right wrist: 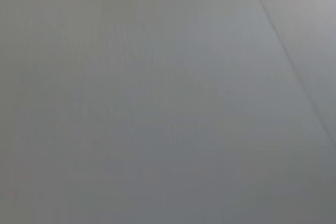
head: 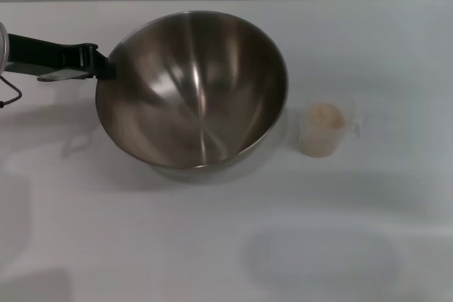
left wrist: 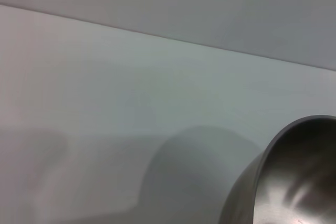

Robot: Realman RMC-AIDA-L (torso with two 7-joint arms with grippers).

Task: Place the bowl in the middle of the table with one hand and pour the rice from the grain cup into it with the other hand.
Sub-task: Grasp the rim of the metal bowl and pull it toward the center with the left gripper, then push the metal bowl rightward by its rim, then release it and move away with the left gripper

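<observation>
The bowl [head: 192, 90] stood near the middle of the table [head: 212, 245], a little toward the robot's left, tipped so that its shiny inside faced the head camera and its rim on the left side sat higher than the rim nearest the camera. Its underside seemed to touch the table at the near edge, though whether it rested fully or hung partly lifted could not be told. In the left wrist view only a curved piece of the bowl [left wrist: 294, 182] showed, with its shadow on the white surface behind it.

The left gripper [head: 99, 65] reached in from the left edge of the head view, its black fingers pinched on the bowl's rim at the upper left side.

The grain cup [head: 324, 129] stood upright on the table just to the right of the bowl, close to it but apart. The rice [head: 324, 116] filled it nearly to the top as a pale beige mass. The cup's handle pointed away from the bowl, toward the right.

The right gripper was out of sight in every view; the right wrist camera showed only a plain pale panel with a dark edge
</observation>
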